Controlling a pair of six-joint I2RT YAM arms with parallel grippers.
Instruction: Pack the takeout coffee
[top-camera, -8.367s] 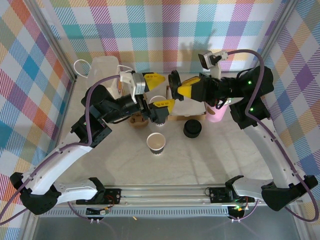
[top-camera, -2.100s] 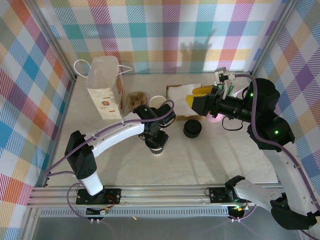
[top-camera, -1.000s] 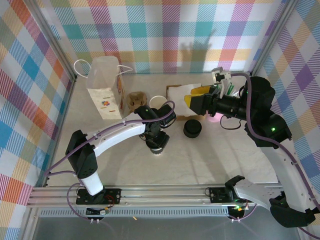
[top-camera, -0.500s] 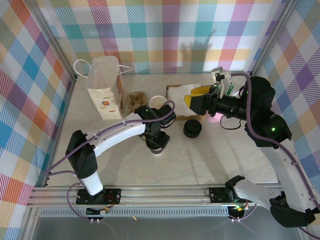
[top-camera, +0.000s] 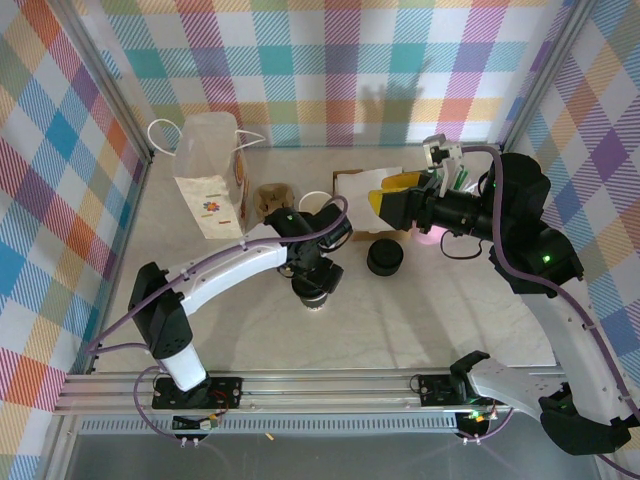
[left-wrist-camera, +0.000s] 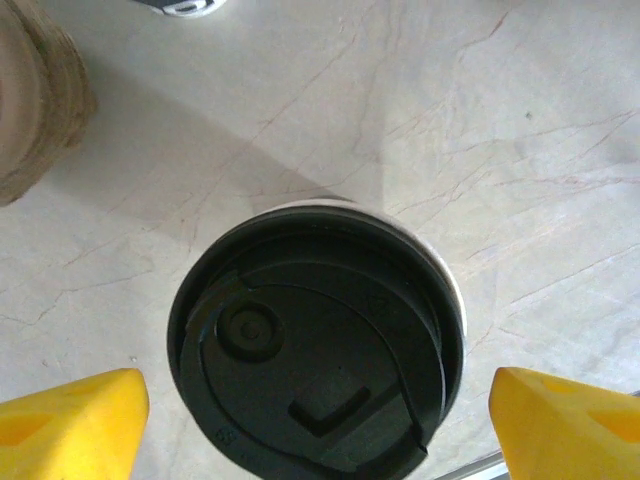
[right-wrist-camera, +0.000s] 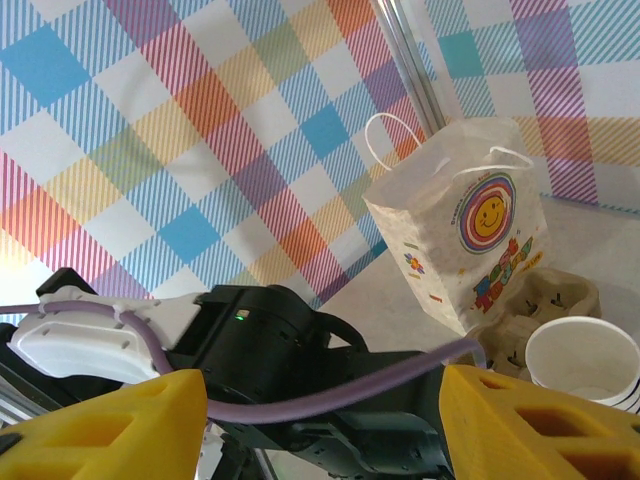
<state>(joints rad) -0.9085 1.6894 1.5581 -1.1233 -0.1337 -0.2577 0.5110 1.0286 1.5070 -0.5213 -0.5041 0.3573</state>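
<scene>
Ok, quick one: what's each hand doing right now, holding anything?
Left hand: open, straddling the lidded cup without touching it.
Right hand: open, holding nothing.

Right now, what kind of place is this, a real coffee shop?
Probably not: it looks like a robot practice booth. Plaid walls box in a table holding two robot arms, a lidded coffee cup and a paper bag.

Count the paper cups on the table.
2: the lidded takeout coffee under the left end effector, and a lidless white cup beside the cardboard carrier; more may be nested under it.
</scene>
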